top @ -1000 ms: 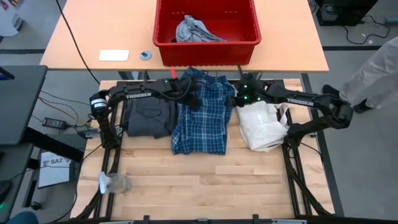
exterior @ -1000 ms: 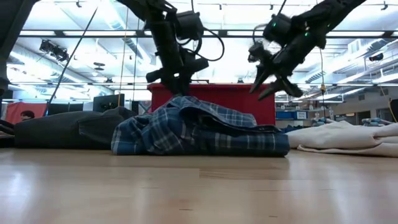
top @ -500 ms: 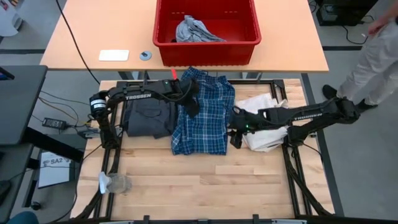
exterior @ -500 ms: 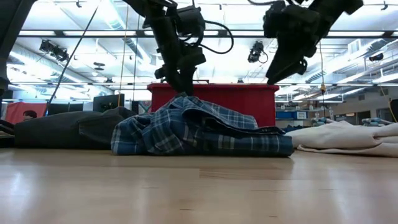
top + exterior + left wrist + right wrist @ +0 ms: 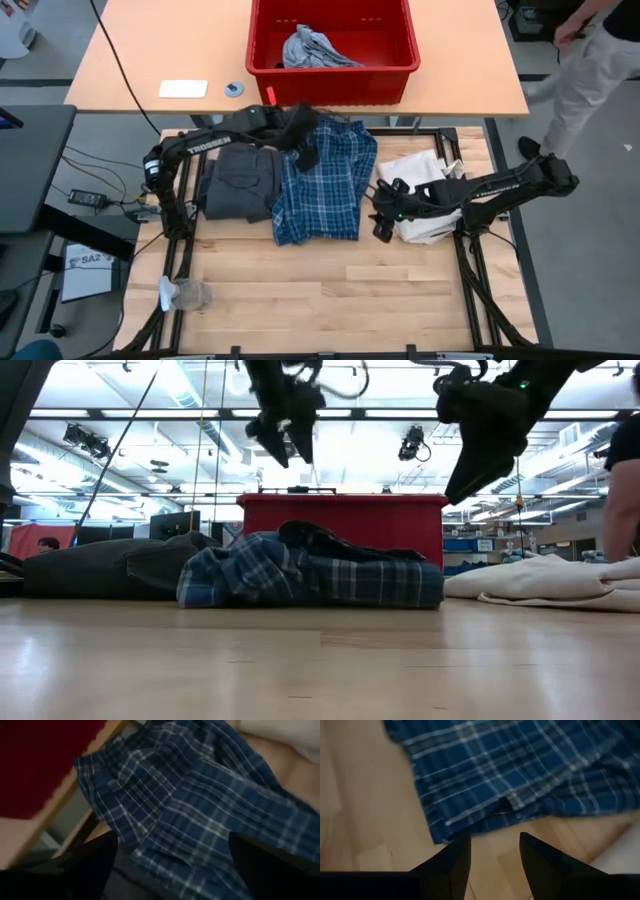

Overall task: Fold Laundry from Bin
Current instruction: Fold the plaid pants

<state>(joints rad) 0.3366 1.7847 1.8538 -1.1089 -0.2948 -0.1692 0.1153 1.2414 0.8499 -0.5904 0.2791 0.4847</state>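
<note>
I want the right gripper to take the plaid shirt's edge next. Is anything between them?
Nothing visible. The right gripper hangs open over bare wood, just off the plaid shirt and its near edge; the white bag lies behind it, not between.

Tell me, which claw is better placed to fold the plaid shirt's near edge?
Probably the right claw: it is open and empty, facing the plaid shirt at its near right edge. The left claw, also open, hangs above the shirt's far part.
</note>
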